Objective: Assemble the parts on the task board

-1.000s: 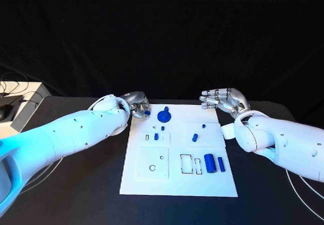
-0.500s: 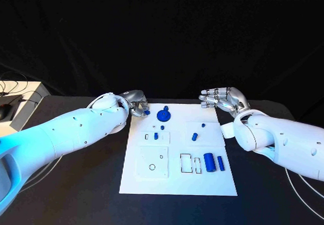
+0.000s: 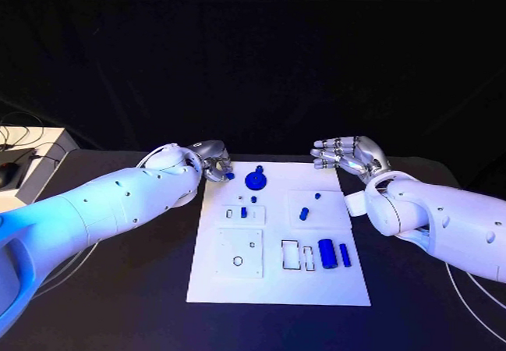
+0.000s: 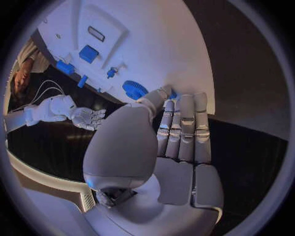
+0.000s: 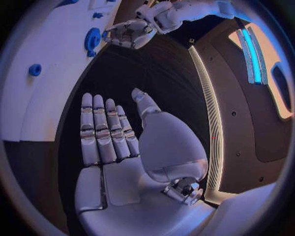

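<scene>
— See the left hand point(image 3: 214, 164) at the far-left corner of the task board point(image 3: 280, 290)? It's pinching a small blue piece point(image 3: 229, 175) between thumb and fingertip, just beside the round blue gear point(image 3: 257, 179).

— So what could go wrong?

— My guess: the pinch looks slight, so the piece may slip or twist on the way down to its seat. And the gear sits so close that a finger could knock it.

— And across the middle?

— A few small blue pegs point(image 3: 243, 212), then the blue cylinder point(image 3: 328, 253) and a slim blue bar point(image 3: 345, 255) lying side by side toward the right of the board. All well apart from either hand.

— The right hand point(image 3: 346, 156)?

— Empty, fingers loosely spread, hovering off the board's far-right corner. It touches nothing.

— Anything in the way?

— Only the gear. There's also a computer mouse point(image 3: 5, 175) on a pale stand at the far left, harmless there.
</scene>
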Robot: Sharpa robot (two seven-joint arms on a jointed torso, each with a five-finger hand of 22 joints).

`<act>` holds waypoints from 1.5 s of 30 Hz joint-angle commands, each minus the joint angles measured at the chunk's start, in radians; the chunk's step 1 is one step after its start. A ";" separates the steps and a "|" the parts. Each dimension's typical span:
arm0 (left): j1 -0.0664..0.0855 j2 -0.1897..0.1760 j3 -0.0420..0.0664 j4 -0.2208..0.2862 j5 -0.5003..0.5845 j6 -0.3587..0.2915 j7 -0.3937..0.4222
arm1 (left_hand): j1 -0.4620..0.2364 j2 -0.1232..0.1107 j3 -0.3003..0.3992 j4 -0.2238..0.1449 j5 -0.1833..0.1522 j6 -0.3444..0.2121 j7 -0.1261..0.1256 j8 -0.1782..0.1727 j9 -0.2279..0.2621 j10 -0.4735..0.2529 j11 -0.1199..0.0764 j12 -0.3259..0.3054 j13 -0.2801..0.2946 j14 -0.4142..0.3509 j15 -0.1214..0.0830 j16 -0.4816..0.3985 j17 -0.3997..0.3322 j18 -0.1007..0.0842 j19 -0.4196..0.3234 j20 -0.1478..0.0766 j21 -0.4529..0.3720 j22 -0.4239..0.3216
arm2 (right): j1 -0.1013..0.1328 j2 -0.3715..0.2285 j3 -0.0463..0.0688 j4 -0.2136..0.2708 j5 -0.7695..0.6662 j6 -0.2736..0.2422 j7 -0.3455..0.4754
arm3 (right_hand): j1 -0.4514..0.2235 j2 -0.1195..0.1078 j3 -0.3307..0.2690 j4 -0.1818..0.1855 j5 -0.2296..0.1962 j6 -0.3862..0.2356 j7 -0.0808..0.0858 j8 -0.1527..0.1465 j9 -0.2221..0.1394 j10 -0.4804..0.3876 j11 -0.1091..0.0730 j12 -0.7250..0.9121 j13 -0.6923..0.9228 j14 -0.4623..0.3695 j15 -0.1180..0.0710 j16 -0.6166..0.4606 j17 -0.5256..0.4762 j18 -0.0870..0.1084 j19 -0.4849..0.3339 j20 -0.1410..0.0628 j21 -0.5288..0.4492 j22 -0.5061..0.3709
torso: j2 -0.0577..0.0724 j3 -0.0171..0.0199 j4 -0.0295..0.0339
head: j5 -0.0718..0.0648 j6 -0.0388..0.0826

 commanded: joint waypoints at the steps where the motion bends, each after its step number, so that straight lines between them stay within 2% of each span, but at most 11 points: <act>1: -0.009 0.008 -0.010 -0.005 0.006 0.061 -0.003 | -0.008 -0.002 0.009 0.001 -0.002 0.007 0.000 -0.006 -0.001 0.006 0.000 -0.007 0.001 0.008 -0.001 0.004 -0.001 0.018 -0.001 0.007 0.005 0.002 | 0.000 0.000 0.000 0.002 -0.008 0.014 0.008 | -0.009 -0.001 0.006 0.001 0.003 0.006 -0.002 -0.002 -0.001 0.006 0.000 -0.006 -0.001 0.006 -0.001 -0.006 0.001 -0.004 0.007 0.000 0.002 0.000 | 0.000 0.0005 -0.0005 | -0.001 -0.001; 13: -0.010 0.015 -0.018 -0.016 0.005 0.083 0.010 | -0.018 0.005 0.055 -0.007 0.000 0.055 -0.012 -0.006 -0.001 0.046 -0.012 -0.010 0.000 0.035 -0.012 0.013 0.002 0.025 0.008 0.004 0.029 0.025 | 0.000 -0.002 0.000 0.007 -0.008 0.014 0.008 | -0.009 -0.002 0.009 0.003 0.003 0.009 -0.003 -0.002 -0.001 0.008 -0.001 -0.007 -0.001 0.008 -0.002 -0.006 0.001 -0.004 0.008 -0.001 0.002 0.000 | -0.001 0.0009 0.0011 | -0.002 -0.005; 24: -0.010 0.014 -0.022 -0.019 -0.005 0.085 0.008 | -0.023 0.015 0.108 -0.025 0.004 0.084 -0.009 -0.005 0.000 0.083 -0.022 -0.011 -0.001 0.070 -0.024 0.006 0.005 0.026 0.019 -0.012 0.057 0.046 | 0.000 -0.001 0.000 0.007 -0.007 0.015 0.009 | -0.009 -0.002 0.010 0.003 0.004 0.010 -0.003 -0.002 -0.001 0.009 -0.001 -0.007 -0.001 0.009 -0.003 -0.007 0.001 -0.004 0.008 -0.001 0.003 0.000 | -0.001 0.0005 0.0005 | 0.001 0.000; 30: -0.010 0.009 -0.022 -0.018 0.018 0.009 0.033 | -0.020 0.024 0.122 -0.033 0.009 0.122 -0.010 -0.004 0.003 0.141 -0.039 -0.010 0.000 0.111 -0.039 0.000 0.009 0.031 0.042 -0.022 0.074 0.052 | 0.000 -0.001 0.000 0.006 -0.007 0.014 0.009 | -0.009 -0.002 0.010 0.003 0.004 0.010 -0.003 -0.002 -0.001 0.009 -0.001 -0.007 -0.001 0.009 -0.003 -0.007 0.001 -0.004 0.008 -0.001 0.003 0.000 | -0.001 -0.0009 0.0007 | 0.002 0.003; 36: -0.012 -0.006 -0.022 -0.007 0.100 -0.101 0.092 | -0.018 0.023 0.143 -0.054 0.014 0.117 -0.007 -0.005 0.002 0.186 -0.050 -0.010 0.001 0.145 -0.050 -0.022 0.015 0.034 0.058 -0.033 0.091 0.058 | 0.000 -0.001 0.000 0.006 -0.007 0.015 0.010 | -0.009 -0.002 0.010 0.003 0.004 0.010 -0.003 -0.002 -0.001 0.009 -0.001 -0.007 -0.001 0.009 -0.003 -0.007 0.001 -0.004 0.008 -0.001 0.003 0.000 | -0.001 -0.0013 0.0015 | 0.003 0.007; 41: -0.016 -0.027 -0.021 0.012 0.179 -0.182 0.148 | -0.020 0.025 0.146 -0.066 0.015 0.121 -0.006 -0.006 0.002 0.189 -0.051 -0.010 0.001 0.158 -0.051 -0.043 0.032 0.032 0.061 -0.038 0.096 0.054 | 0.000 -0.001 0.000 0.005 -0.007 0.014 0.010 | -0.009 -0.002 0.010 0.003 0.004 0.010 -0.003 -0.002 -0.001 0.009 -0.001 -0.007 -0.001 0.009 -0.003 -0.007 0.001 -0.004 0.008 -0.001 0.003 0.000 | -0.002 -0.0019 0.0016 | 0.002 0.007; 43: -0.017 -0.035 -0.020 0.020 0.207 -0.204 0.164 | -0.019 0.026 0.149 -0.068 0.016 0.121 -0.004 -0.005 0.002 0.190 -0.050 -0.010 0.001 0.161 -0.052 -0.046 0.036 0.033 0.063 -0.039 0.097 0.054 | 0.000 -0.002 0.000 0.005 -0.007 0.015 0.010 | -0.009 -0.002 0.010 0.003 0.004 0.010 -0.003 -0.002 -0.001 0.009 -0.001 -0.007 -0.001 0.009 -0.003 -0.007 0.001 -0.004 0.008 -0.001 0.003 0.000 | -0.001 -0.0011 0.0006 | 0.004 0.009; 45: -0.018 -0.045 -0.019 0.031 0.243 -0.225 0.182 | -0.019 0.026 0.152 -0.069 0.016 0.120 -0.004 -0.005 0.002 0.189 -0.050 -0.010 0.001 0.162 -0.052 -0.049 0.043 0.034 0.063 -0.039 0.099 0.053 | 0.000 -0.002 0.000 0.005 -0.007 0.015 0.009 | -0.009 -0.002 0.010 0.003 0.004 0.010 -0.003 -0.002 -0.001 0.009 -0.001 -0.007 -0.001 0.009 -0.003 -0.007 0.001 -0.004 0.008 -0.001 0.003 0.000 | -0.001 -0.0021 0.0011 | 0.003 0.009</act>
